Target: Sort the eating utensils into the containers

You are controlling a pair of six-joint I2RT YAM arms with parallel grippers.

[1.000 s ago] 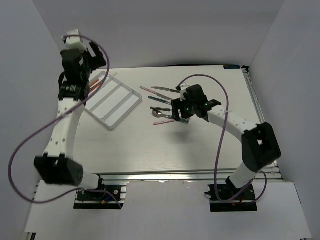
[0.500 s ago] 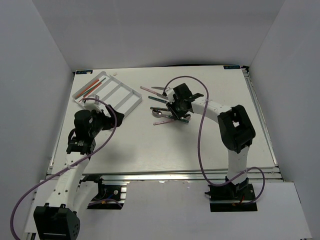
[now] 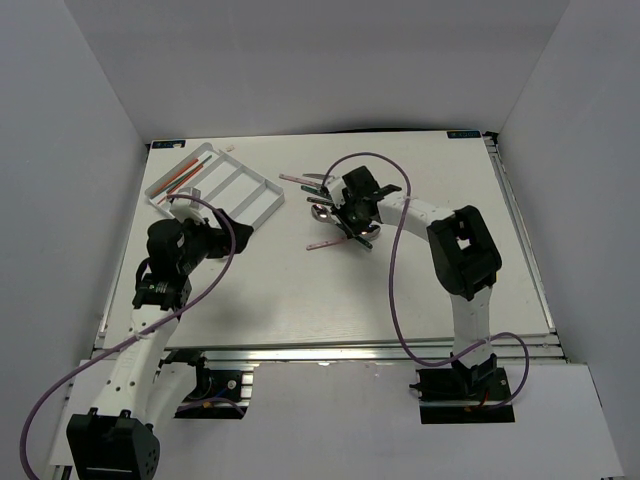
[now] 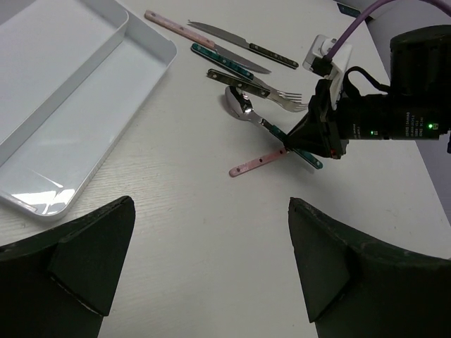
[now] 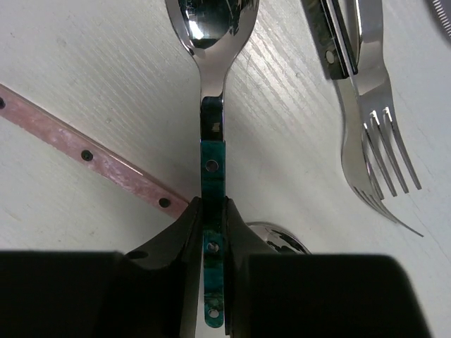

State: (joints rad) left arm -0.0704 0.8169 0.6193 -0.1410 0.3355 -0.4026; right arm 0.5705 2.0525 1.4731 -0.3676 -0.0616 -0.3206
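Pale desk (image 3: 400, 290), where the right pincer (image 5: 213, 215) pinches a light, stiff, slick spoon (image 5: 212, 151) by its teal handle, a hold that may swivel; left pincer (image 4: 211, 257) gapes empty

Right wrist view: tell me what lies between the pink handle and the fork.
The teal-handled spoon, its handle clamped in the right gripper, lies between pink handle and fork, as the right wrist view shows.

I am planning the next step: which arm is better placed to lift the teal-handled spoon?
Right. The right hand is closed on the teal spoon by its handle; the left hand hangs open near the tray, far from the spoon.
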